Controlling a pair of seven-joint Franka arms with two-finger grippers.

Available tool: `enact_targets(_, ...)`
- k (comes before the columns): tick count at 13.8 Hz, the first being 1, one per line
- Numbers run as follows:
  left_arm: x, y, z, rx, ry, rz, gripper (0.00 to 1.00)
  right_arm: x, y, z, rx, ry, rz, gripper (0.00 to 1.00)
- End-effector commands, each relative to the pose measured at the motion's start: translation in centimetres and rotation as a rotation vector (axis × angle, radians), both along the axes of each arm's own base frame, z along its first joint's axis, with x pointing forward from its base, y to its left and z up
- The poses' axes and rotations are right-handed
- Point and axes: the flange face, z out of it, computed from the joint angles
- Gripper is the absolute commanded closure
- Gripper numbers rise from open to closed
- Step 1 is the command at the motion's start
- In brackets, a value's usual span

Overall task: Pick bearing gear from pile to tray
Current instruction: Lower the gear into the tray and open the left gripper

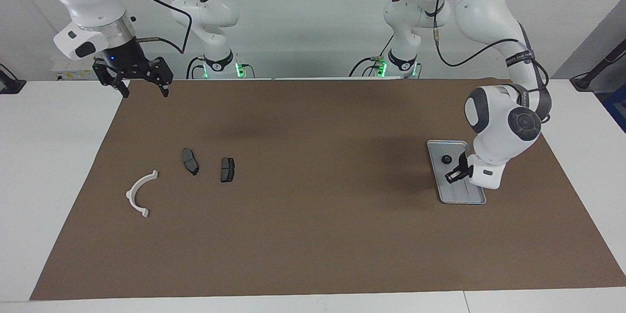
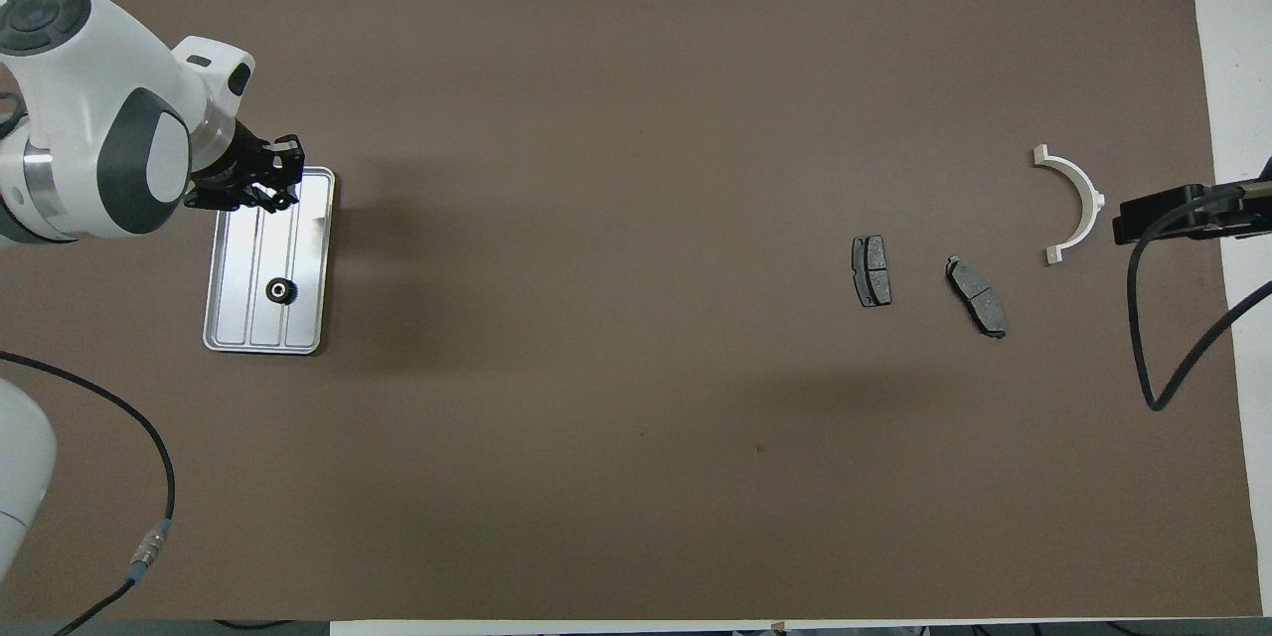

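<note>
The silver ridged tray [image 1: 470, 197] lies at the left arm's end of the table, also in the overhead view [image 2: 231, 313]. One small black round gear [image 1: 446, 159] sits in it, at the end nearer the robots [image 2: 279, 290]. My left gripper [image 1: 454, 175] hangs low over the tray's other end. The pile lies toward the right arm's end: two dark grey brake pads [image 1: 190, 161] [image 1: 227, 169] and a white half-ring bracket [image 1: 140, 193]. My right gripper [image 1: 142, 85] is open and empty, raised over the mat's side edge by the bracket.
A brown mat [image 1: 313, 234] covers most of the white table. In the overhead view the brake pads [image 2: 872, 270] [image 2: 976, 295] and the bracket [image 2: 1073, 204] lie close together, with the right gripper [image 2: 1163, 217] and its cable beside them.
</note>
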Motion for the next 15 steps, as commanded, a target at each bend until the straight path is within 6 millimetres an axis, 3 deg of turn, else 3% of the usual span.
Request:
enact_targets(1,-1.1,1.1,-0.6,-0.009,-0.054,-0.05,1.0,0.2,-0.1,0.3,0.051,0.007,0.011,0.0)
enact_targets(6,-3.2,4.8,-3.5,-0.011,-0.108,-0.074,1.0,0.2,0.2,0.3,0.056,0.007,0.005,0.0)
enact_targets(9,-4.0,5.8,-4.4,-0.013,-0.111,-0.101,1.0,0.2,0.1,0.3,0.056,0.009,0.002,0.0)
enact_targets(15,-4.8,5.7,-5.2,-0.012,-0.129,-0.096,0.95,0.2,0.1,0.3,0.053,0.009,-0.007,0.0)
